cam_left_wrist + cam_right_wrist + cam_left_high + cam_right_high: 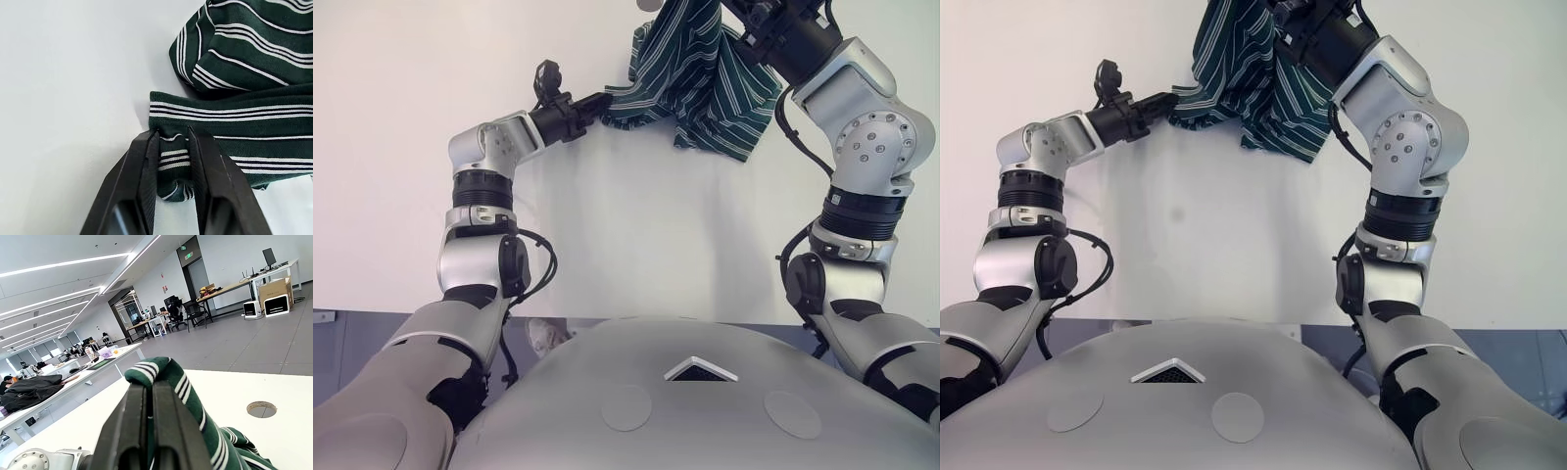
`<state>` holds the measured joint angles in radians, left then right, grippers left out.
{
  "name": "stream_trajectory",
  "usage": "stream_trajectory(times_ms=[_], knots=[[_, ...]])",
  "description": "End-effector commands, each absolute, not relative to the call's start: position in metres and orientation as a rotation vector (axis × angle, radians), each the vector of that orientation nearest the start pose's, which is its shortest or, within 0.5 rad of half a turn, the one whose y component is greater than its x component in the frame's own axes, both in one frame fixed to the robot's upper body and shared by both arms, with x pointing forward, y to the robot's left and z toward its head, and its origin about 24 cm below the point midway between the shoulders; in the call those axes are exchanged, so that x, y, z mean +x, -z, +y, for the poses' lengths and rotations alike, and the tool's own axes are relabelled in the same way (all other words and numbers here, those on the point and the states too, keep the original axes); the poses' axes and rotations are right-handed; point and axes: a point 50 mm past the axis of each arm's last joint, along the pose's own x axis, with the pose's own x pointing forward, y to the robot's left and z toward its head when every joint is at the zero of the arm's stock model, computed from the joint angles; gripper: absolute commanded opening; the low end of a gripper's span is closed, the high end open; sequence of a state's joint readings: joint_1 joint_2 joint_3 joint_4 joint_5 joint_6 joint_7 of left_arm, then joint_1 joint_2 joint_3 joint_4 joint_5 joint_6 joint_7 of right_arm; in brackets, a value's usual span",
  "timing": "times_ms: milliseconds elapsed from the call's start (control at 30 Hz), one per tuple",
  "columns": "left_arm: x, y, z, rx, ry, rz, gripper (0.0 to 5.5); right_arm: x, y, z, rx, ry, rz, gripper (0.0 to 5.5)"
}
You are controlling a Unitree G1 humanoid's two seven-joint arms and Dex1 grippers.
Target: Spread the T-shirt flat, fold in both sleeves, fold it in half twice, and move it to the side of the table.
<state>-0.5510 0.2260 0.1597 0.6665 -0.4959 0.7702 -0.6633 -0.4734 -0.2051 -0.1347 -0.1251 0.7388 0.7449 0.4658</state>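
From my head, the striped T-shirt (705, 78) hangs bunched above the white table's (636, 225) far side; my left wrist shows my left pincer (171, 134) closing on its hem, my right wrist my right pincer (149, 389) clamped on a fold.

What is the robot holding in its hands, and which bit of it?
The green striped T-shirt. The left gripper is closing on cloth right beside a striped hem band; the right gripper clamps a bunched fold, holding it up.

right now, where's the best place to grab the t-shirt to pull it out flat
Grip the T-shirt by its striped edge band, from the robot's left, low over the table: it's a thin flat edge. The left pincer is closing on it.
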Motion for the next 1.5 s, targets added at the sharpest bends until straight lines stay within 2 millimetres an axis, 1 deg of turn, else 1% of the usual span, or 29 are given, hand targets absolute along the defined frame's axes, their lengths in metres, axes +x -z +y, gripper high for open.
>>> stream_trajectory(times_ms=[33, 133, 233, 267, 300, 333, 367, 467, 633, 667, 767, 800, 867, 900, 933, 1000, 1033, 1100, 1133, 1167, 1200, 1233, 1267, 1300, 1333, 1367, 1400, 1433, 1500], knots=[[0.321, -0.02, 0.165, -0.646, 0.584, 0.605, 0.52, 0.307, -0.16, -0.13, 0.456, -0.804, 0.037, 0.0], [0.329, -0.035, 0.176, -0.66, 0.559, 0.489, 0.02, 0.308, -0.16, -0.13, 0.455, -0.8, 0.034, 0.0], [0.336, -0.056, 0.188, -0.66, 0.566, 0.371, 0.02, 0.311, -0.161, -0.134, 0.463, -0.781, 0.026, 0.0], [0.338, -0.059, 0.191, -0.639, 0.559, 0.364, 0.02, 0.312, -0.161, -0.134, 0.464, -0.776, 0.025, 0.0], [0.338, -0.059, 0.193, -0.599, 0.564, 0.377, 0.22, 0.313, -0.161, -0.134, 0.463, -0.774, 0.025, 0.0], [0.339, -0.055, 0.194, -0.559, 0.553, 0.41, 0.32, 0.313, -0.161, -0.134, 0.459, -0.775, 0.025, 0.0], [0.338, -0.051, 0.193, -0.529, 0.551, 0.438, 0.57, 0.313, -0.161, -0.133, 0.457, -0.777, 0.027, 0.0], [0.336, -0.031, 0.178, -0.395, 0.566, 0.54, 1.06, 0.313, -0.159, -0.132, 0.453, -0.777, 0.033, 0.0], [0.332, -0.013, 0.157, -0.332, 0.638, 0.627, 1.92, 0.313, -0.156, -0.128, 0.45, -0.781, 0.043, 0.0], [0.33, -0.01, 0.153, -0.33, 0.664, 0.65, 1.95, 0.313, -0.156, -0.128, 0.45, -0.781, 0.045, 0.0], [0.323, -0.003, 0.148, -0.287, 0.723, 0.707, 1.95, 0.314, -0.155, -0.129, 0.45, -0.773, 0.05, 0.0], [0.319, 0.003, 0.148, -0.218, 0.737, 0.731, 1.95, 0.315, -0.154, -0.129, 0.448, -0.768, 0.052, 0.0], [0.311, 0.013, 0.147, -0.109, 0.762, 0.756, 1.55, 0.315, -0.153, -0.129, 0.444, -0.76, 0.055, 0.0], [0.309, 0.016, 0.147, -0.079, 0.762, 0.757, 1.26, 0.315, -0.152, -0.13, 0.442, -0.757, 0.057, 0.0], [0.309, 0.017, 0.147, -0.065, 0.76, 0.748, 1.17, 0.315, -0.152, -0.13, 0.443, -0.753, 0.059, 0.0], [0.309, 0.016, 0.146, -0.06, 0.764, 0.704, 0.82, 0.316, -0.151, -0.131, 0.446, -0.745, 0.061, 0.0], [0.312, 0.012, 0.146, -0.082, 0.761, 0.652, 0.67, 0.316, -0.151, -0.132, 0.448, -0.74, 0.062, 0.0], [0.323, -0.006, 0.149, -0.145, 0.714, 0.5, 0.31, 0.317, -0.152, -0.134, 0.461, -0.729, 0.062, 0.0], [0.331, -0.017, 0.157, -0.161, 0.651, 0.424, 0.11, 0.318, -0.153, -0.136, 0.473, -0.722, 0.058, 0.0], [0.336, -0.024, 0.163, -0.168, 0.607, 0.378, 0.01, 0.319, -0.154, -0.137, 0.48, -0.717, 0.055, 0.0], [0.347, -0.047, 0.174, -0.222, 0.542, 0.271, 0.01, 0.324, -0.158, -0.142, 0.501, -0.687, 0.035, 0.0], [0.354, -0.063, 0.182, -0.261, 0.503, 0.197, 0.01, 0.327, -0.161, -0.145, 0.516, -0.665, 0.021, 0.0], [0.364, -0.09, 0.188, -0.291, 0.491, 0.097, 0.01, 0.335, -0.169, -0.15, 0.533, -0.632, -0.006, 0.0], [0.372, -0.114, 0.193, -0.313, 0.487, 0.019, 0.01, 0.343, -0.176, -0.154, 0.544, -0.605, -0.029, 0.0], [0.383, -0.141, 0.195, -0.313, 0.493, -0.044, 0.01, 0.353, -0.186, -0.157, 0.554, -0.574, -0.055, 0.0], [0.391, -0.163, 0.195, -0.302, 0.503, -0.087, 0.01, 0.362, -0.196, -0.16, 0.562, -0.547, -0.076, 0.0], [0.397, -0.179, 0.194, -0.275, 0.509, -0.105, 0.01, 0.37, -0.203, -0.162, 0.57, -0.525, -0.092, 0.0], [0.401, -0.187, 0.193, -0.255, 0.514, -0.112, 0.01, 0.375, -0.208, -0.163, 0.576, -0.511, -0.101, 0.0], [0.412, -0.219, 0.187, -0.189, 0.521, -0.154, 0.01, 0.392, -0.231, -0.168, 0.561, -0.467, -0.145, 0.0]])
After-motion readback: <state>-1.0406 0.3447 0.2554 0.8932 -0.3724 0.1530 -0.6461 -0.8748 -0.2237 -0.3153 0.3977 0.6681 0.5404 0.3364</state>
